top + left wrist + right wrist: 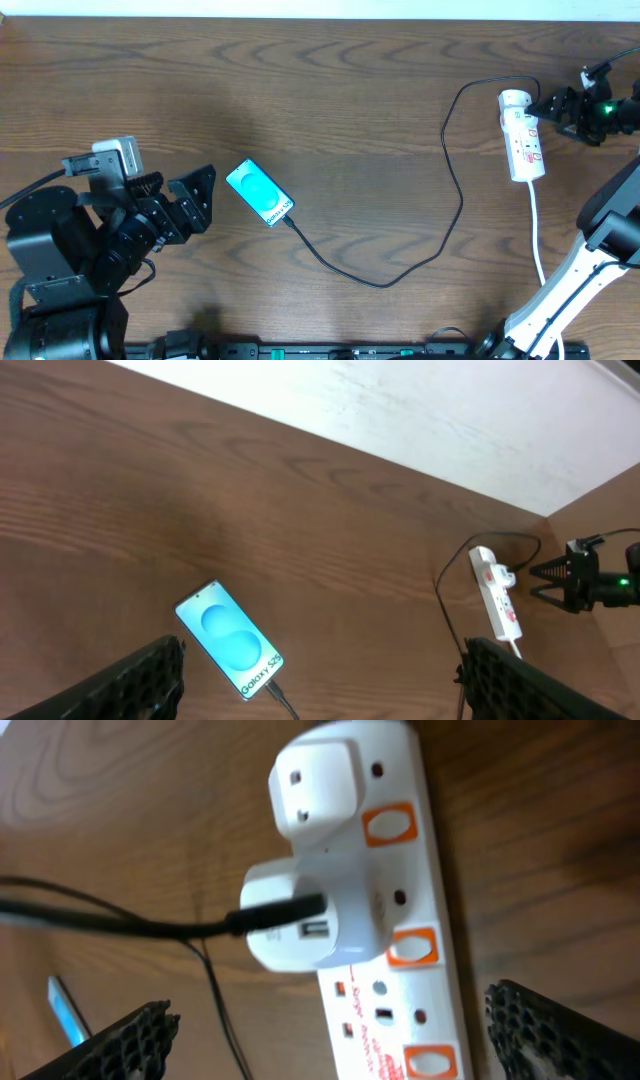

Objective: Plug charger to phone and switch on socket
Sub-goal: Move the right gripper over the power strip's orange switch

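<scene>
One of two steps is looking complete: the charger cable (400, 272) is sitting plugged into the Galaxy S25 phone (259, 192), while the power strip (524, 140), beside the wide-open, empty right gripper (545, 107), is seemingly awaiting switching, the left gripper (200, 195) gaping empty near the phone.

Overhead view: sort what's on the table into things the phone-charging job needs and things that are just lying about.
Belongs to the job:
- phone
- charger
- socket
- white USB adapter on the socket, which the charger runs into

Just there:
- second white adapter at the socket's rounded end
- white lead trailing from the socket
</scene>
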`<action>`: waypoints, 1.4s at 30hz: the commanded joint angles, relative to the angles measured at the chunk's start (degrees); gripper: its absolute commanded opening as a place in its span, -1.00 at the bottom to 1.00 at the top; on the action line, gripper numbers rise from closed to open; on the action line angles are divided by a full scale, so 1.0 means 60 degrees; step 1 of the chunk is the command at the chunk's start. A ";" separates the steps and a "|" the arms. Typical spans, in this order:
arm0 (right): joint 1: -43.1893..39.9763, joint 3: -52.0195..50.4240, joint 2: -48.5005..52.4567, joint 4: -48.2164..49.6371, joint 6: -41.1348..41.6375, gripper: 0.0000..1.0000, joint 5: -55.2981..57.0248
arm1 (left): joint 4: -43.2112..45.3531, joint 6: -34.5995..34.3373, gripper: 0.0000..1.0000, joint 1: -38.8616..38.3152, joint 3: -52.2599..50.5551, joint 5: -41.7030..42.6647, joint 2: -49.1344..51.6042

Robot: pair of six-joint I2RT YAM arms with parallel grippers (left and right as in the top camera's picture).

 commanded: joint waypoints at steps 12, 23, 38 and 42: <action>0.0648 0.0189 -0.0215 0.0291 0.0605 0.98 0.0106 | -0.0036 0.0164 0.77 0.0033 0.0200 -0.0124 0.0091; 0.0739 0.0186 -0.0204 0.0248 0.1031 0.99 0.0554 | -0.0033 0.0164 0.77 0.0033 0.0200 -0.0124 0.0098; 0.0874 0.0168 -0.0168 0.0244 0.1253 0.98 0.0714 | -0.0036 0.0168 0.77 0.0033 0.0200 -0.0251 0.0098; 0.0918 0.0168 -0.0164 0.0248 0.1392 0.98 0.0816 | -0.0076 0.0164 0.77 0.0033 0.0200 -0.0339 0.0098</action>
